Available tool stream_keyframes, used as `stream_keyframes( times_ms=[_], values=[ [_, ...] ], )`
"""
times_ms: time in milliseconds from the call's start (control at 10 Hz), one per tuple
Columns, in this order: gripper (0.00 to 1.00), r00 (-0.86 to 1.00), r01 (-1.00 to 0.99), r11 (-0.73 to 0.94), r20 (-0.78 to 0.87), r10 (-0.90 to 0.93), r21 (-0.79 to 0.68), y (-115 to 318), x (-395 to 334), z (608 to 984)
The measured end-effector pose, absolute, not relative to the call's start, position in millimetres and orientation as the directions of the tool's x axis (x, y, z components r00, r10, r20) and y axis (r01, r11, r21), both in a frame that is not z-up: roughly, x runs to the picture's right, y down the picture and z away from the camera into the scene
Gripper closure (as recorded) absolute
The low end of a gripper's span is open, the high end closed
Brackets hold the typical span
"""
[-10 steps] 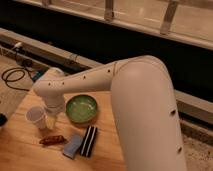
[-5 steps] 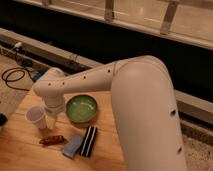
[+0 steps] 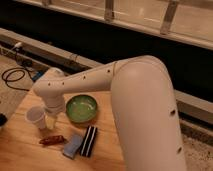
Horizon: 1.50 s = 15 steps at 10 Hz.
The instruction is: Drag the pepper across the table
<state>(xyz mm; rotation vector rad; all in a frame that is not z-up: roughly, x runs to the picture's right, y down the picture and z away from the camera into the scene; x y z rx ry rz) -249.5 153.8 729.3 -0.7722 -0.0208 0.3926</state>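
The pepper (image 3: 52, 140), a small dark red-brown chili shape, lies on the light wooden table (image 3: 25, 157) near its middle front. My white arm reaches in from the right and bends down at the left. My gripper (image 3: 51, 121) hangs just above and behind the pepper, beside the white cup (image 3: 36, 117). The arm's wrist hides most of the gripper.
A green bowl (image 3: 81, 108) sits right of the gripper. A blue sponge (image 3: 73, 146) and a black-and-white striped block (image 3: 89, 141) lie right of the pepper. Cables (image 3: 15, 77) lie on the floor beyond the table's left edge.
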Motion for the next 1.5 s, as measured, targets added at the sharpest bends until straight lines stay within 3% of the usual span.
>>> stream_keyframes(
  times_ms=[800, 1500],
  values=[
    [0.35, 0.931, -0.317, 0.635, -0.103, 0.351, -0.705, 170.2, -244.3, 726.8],
    [0.35, 0.942, -0.202, 0.582, 0.006, 0.335, -0.788, 223.5, -263.1, 722.1]
  ],
)
